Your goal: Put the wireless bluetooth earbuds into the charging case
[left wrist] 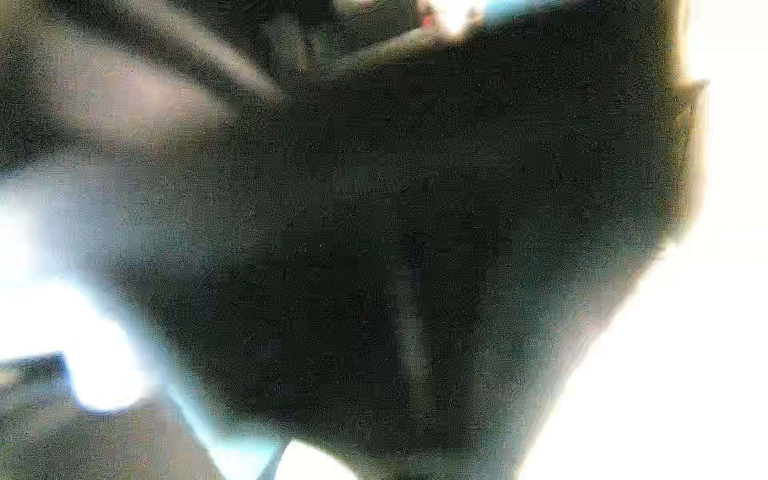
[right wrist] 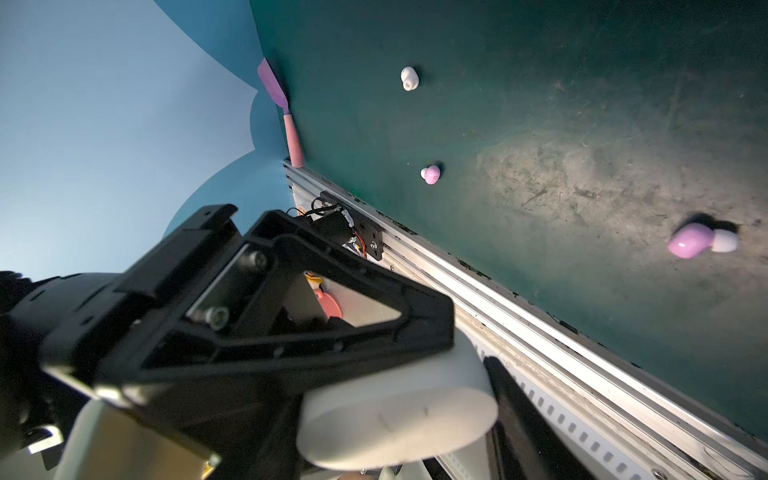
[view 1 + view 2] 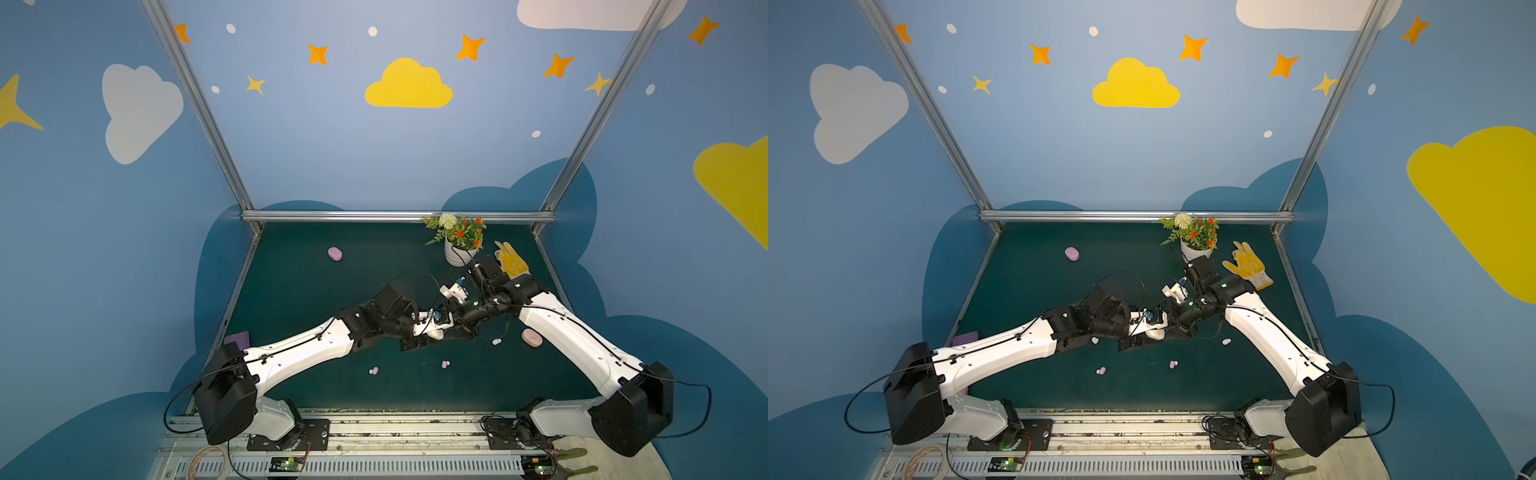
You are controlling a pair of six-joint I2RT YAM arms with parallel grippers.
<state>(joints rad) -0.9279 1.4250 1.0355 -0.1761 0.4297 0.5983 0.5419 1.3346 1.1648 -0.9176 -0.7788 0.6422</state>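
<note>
two white-and-black arms meet just right of centre over the dark green table (image 3: 316, 299), boxed in by blue walls w/ painted clouds & stars. the left gripper (image 3: 415, 341) reaches in from 8 o'clock. its wrist view is a dark blur, so can't tell whether its jaws are spread or closed. the right gripper (image 3: 452, 327) comes in from 3 o'clock & pinches the white case (image 2: 399, 415), seen in the right wrist view wedged btwn black fingers.

a potted plant (image 3: 459, 241) stands at the table's 1 o'clock, near the back rail. a yellow glove (image 3: 512, 261) lies just beside it at 2 o'clock, partly under the right arm. a purple spatula (image 2: 272, 83) w/ pink handle lies along the 9 o'clock edge.

the peach case (image 3: 532, 337) sits at 3 o'clock, partly hidden by the right arm. the lilac case (image 3: 335, 254) sits alone at abt 11 o'clock, lid down.

four earbuds lie loose on the table around the grippers. one white earbud (image 3: 496, 341) is at their 3 o'clock, btwn them & the peach case. a second white earbud (image 3: 1095, 340) is at 9 o'clock, just beside the left arm. a lilac earbud (image 3: 445, 364) is at 6 o'clock. a second lilac earbud (image 3: 374, 370) is at 8 o'clock, well apart from the first.
</note>
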